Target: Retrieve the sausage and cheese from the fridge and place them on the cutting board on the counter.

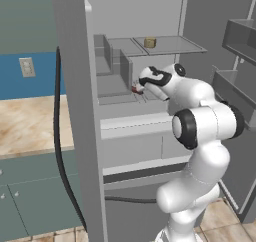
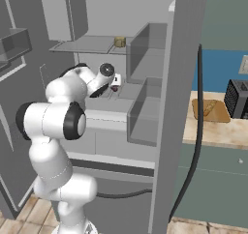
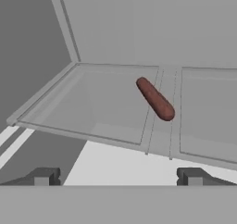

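Glossy white rounded arm [image 1: 200,136] segments, black ring joints, dark band near the wrist.

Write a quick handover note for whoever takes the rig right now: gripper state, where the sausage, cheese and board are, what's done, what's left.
Gripper: open, holding nothing, reaching into the open fridge toward the middle shelf.
Sausage: lying on that shelf ahead of the fingertips, untouched.
Cheese: on the upper shelf.
Cutting board: on the counter beside the toaster, with a pale stick-shaped item on it.
Done: fridge opened, arm at the sausage.
Left: grasp and move the sausage, then the cheese.
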